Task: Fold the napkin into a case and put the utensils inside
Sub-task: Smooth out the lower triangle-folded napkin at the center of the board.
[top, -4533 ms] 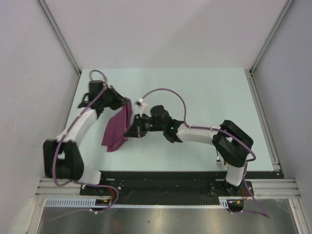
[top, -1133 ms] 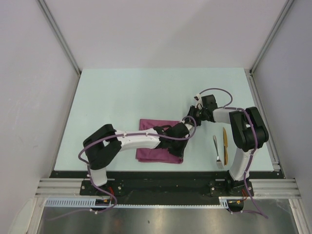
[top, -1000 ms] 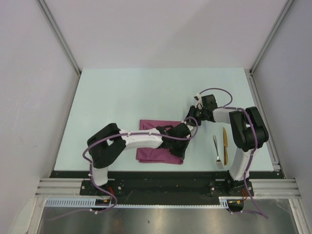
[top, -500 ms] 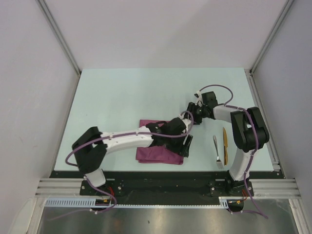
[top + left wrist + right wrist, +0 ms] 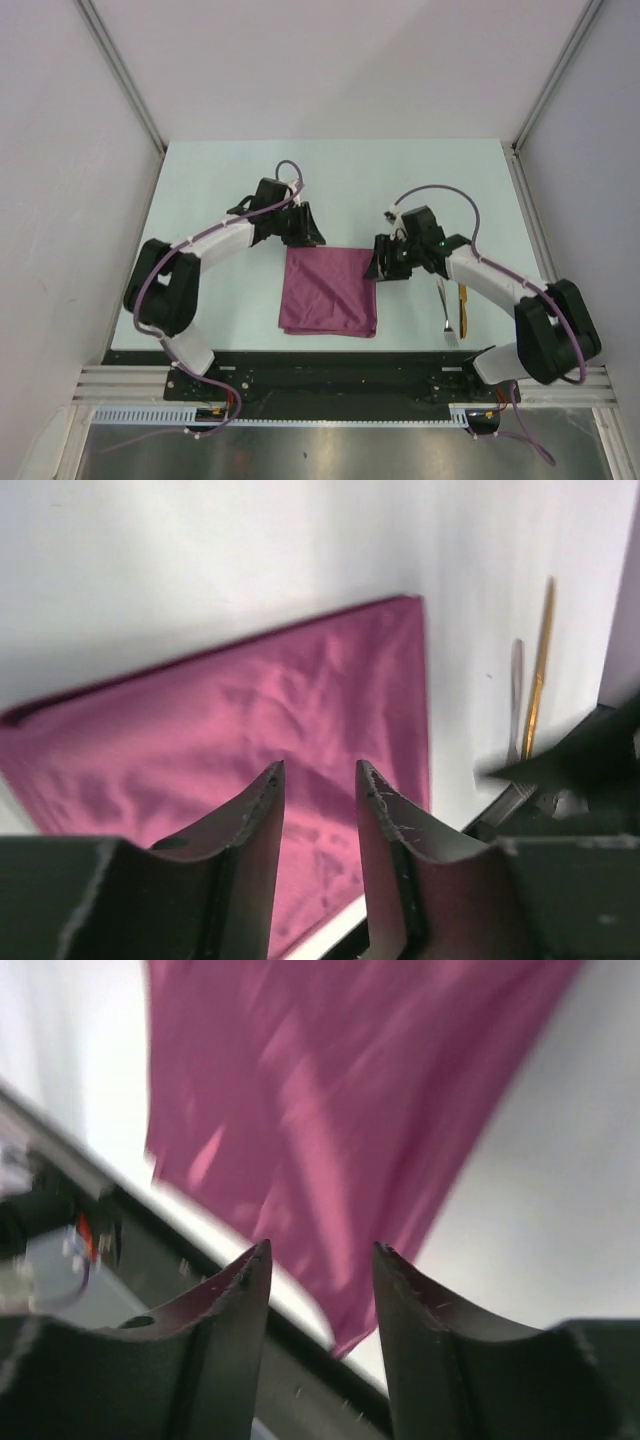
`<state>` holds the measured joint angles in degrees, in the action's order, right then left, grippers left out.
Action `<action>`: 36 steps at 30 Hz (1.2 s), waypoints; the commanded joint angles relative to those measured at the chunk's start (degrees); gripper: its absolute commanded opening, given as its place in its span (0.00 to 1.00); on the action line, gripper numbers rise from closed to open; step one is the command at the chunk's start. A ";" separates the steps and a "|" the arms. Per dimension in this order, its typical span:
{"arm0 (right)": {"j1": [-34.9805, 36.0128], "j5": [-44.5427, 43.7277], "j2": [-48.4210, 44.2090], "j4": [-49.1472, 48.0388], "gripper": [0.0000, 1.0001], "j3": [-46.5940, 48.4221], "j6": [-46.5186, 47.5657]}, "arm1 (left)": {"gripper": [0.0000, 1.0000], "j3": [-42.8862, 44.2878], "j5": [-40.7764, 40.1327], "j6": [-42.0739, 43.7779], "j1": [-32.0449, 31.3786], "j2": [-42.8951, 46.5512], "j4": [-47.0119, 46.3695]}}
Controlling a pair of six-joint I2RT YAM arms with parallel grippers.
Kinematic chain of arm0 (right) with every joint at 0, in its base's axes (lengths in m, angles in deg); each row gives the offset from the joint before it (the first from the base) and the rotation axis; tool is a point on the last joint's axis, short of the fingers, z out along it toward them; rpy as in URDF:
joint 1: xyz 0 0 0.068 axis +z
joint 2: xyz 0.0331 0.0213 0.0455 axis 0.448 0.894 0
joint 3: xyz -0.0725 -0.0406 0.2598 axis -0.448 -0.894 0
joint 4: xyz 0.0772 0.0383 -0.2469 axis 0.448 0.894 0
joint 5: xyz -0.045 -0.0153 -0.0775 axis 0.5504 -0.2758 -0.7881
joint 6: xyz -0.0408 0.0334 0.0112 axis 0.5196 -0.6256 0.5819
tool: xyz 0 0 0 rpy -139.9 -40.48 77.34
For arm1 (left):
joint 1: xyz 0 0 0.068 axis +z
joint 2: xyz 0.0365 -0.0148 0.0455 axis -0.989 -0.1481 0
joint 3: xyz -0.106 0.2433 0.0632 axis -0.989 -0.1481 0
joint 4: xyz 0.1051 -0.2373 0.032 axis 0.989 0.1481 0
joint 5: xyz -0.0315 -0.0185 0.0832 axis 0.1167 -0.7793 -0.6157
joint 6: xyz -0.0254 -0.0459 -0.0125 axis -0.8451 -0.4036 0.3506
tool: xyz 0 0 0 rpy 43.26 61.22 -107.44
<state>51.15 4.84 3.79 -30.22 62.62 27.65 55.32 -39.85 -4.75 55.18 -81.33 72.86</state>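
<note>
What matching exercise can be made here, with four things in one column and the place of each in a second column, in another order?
Things:
1. folded plum-magenta cloth napkin
2. slim silver metal fork
3. slim golden-yellow utensil
4. left gripper

Places:
A. at the napkin's far edge, near its left corner
B. flat on the pale table, left of the cutlery
C. farthest right of all four
D. between the napkin and the golden piece

Pairs: 1-B, 2-D, 3-C, 4-A
</note>
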 commanded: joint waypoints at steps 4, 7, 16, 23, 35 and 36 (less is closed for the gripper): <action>9.38 7.47 -9.52 -8.69 0.32 -15.01 -9.33 | 0.38 4.54 5.72 0.05 6.35 -8.88 -1.64; 10.62 8.88 -8.82 -13.00 0.29 -18.45 -11.44 | 0.39 5.68 4.66 1.37 6.62 -12.20 -0.17; 11.06 -2.35 -9.08 -4.00 0.27 -19.00 -6.80 | 0.45 10.33 -1.05 5.76 6.53 -14.86 5.36; 16.06 -8.95 -11.19 3.85 0.42 -6.79 -5.65 | 0.68 13.33 -7.19 9.89 6.79 -4.59 13.45; 20.82 -10.01 1.81 0.95 0.59 7.54 -7.59 | 0.70 -15.30 -4.55 7.01 4.95 12.37 13.29; 20.73 -10.80 2.51 1.56 0.59 8.16 -7.50 | 0.70 -16.19 -6.57 6.30 4.08 12.99 13.81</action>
<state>71.54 -3.72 3.42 -28.60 66.62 20.43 45.12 -44.72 4.28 61.47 -71.65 85.49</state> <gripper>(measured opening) 0.591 0.699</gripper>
